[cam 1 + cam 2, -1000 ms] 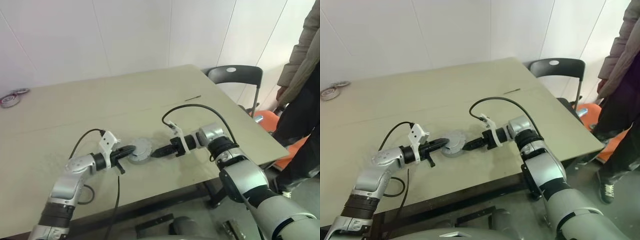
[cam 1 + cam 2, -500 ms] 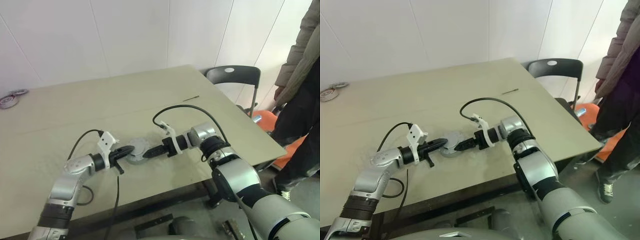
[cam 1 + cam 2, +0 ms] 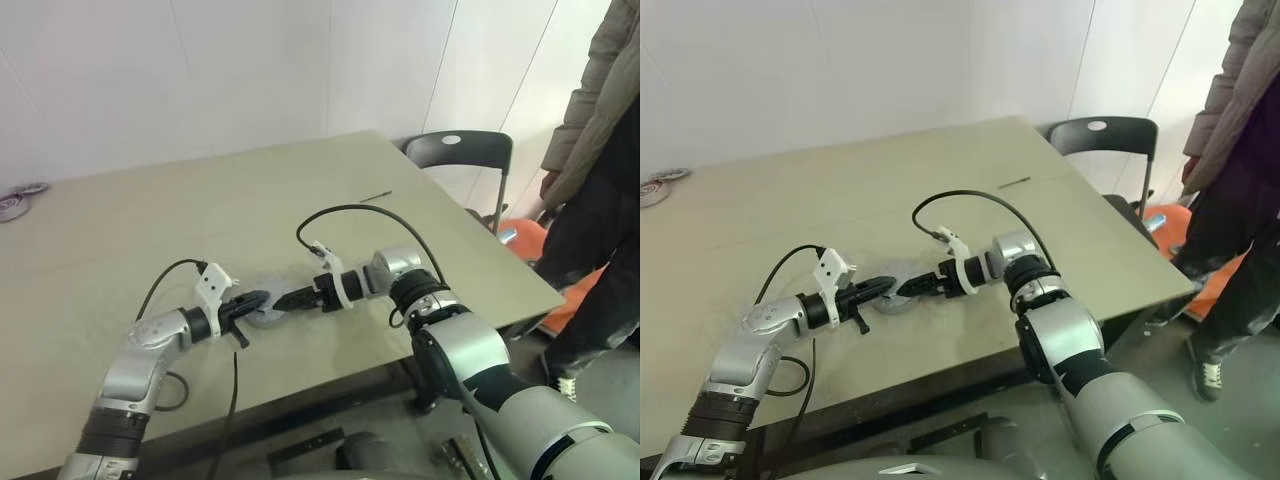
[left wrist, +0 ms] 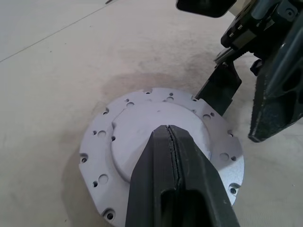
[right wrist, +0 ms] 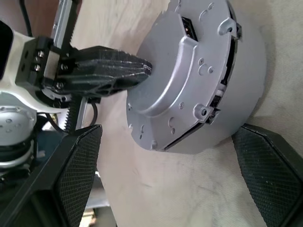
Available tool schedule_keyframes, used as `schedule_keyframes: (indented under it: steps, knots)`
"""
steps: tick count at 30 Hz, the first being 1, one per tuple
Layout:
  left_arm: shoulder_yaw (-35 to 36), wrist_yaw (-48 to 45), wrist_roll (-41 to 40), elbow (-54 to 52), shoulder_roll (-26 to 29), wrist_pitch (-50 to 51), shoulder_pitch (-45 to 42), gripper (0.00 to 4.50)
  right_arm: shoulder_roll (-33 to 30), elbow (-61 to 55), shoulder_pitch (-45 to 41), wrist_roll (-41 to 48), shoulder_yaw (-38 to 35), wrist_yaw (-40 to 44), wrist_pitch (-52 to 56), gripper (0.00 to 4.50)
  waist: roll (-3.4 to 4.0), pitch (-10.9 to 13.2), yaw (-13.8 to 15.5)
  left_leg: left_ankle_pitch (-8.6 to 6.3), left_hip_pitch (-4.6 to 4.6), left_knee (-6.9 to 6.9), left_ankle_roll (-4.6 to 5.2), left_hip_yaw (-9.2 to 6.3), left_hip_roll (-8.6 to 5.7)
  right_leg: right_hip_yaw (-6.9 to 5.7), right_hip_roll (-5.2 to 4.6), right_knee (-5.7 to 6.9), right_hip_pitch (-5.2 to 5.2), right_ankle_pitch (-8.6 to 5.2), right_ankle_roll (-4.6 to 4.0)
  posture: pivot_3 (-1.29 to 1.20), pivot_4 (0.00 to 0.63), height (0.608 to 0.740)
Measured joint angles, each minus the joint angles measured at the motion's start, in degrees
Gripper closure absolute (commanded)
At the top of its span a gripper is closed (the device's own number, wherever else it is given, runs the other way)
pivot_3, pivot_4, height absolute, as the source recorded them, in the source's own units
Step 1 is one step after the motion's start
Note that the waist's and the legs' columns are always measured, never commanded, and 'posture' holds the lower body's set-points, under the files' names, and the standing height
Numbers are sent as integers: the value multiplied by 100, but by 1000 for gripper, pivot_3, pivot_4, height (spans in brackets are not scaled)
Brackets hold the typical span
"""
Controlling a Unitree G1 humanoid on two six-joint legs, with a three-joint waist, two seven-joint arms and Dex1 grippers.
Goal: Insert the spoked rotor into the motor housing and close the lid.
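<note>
Motor housing sitting on the tan table near its front edge, lid seated flat on top with a thin seam visible around the side. Left gripper clenched, fingers pressed together, tips resting over the lid's raised centre from about 8 o'clock of the housing. Right gripper spread wide at about 3 o'clock, one finger on each side of the housing wall, not clamping it.
</note>
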Motion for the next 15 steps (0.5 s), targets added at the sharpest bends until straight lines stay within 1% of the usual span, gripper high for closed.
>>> schedule_keyframes:
  steps: [3, 10, 11, 12, 14, 15]
  knots:
    - [-2, 0, 0, -1, -3, -5, -14, 4500, 58, 27, 0, 0, -80, -66, -16, 6, -1, 0, -53, 0, 0, -1, 0, 4, 0, 1, 0, 0, 0, 0, 1, 0, 0, 740]
    - [-1, 7, 0, 12, -3, -6, -14, 4500, 77, 50, -3, -2, -85, -91, -96, 6, 0, 0, -55, 0, 1, -1, 0, 0, 0, 3, 5, 1, 0, 0, 0, 0, 0, 740]
    - [-1, 5, 0, 12, -3, -6, -16, 4500, 77, 52, -2, -7, -80, -90, -108, 401, -1, 0, -55, 0, 1, -1, 0, 0, 0, 3, 5, 1, 0, 0, 0, 0, 0, 740]
    - [-1, 2, -2, 12, -3, -7, -17, 4500, 77, 61, 2, -27, -72, -105, -140, 614, 0, 0, -53, 0, 0, -1, 0, 0, 0, 3, 5, 1, -2, 0, 0, 0, 0, 740]
    - [0, -10, -4, 3, -3, -12, -18, 4500, 76, 96, 9, -87, -69, -147, -221, 1213, 0, 1, -50, 0, -1, 0, 0, 0, 0, 3, 5, 1, -11, 1, 0, 0, 0, 740]
    - [2, -16, -5, -5, -3, -15, -20, 4500, 74, 101, 15, -122, -64, -159, -242, 1614, 0, 0, -48, 0, -2, -1, 0, 1, 0, 4, 5, 1, -18, 1, 0, 0, 0, 740]
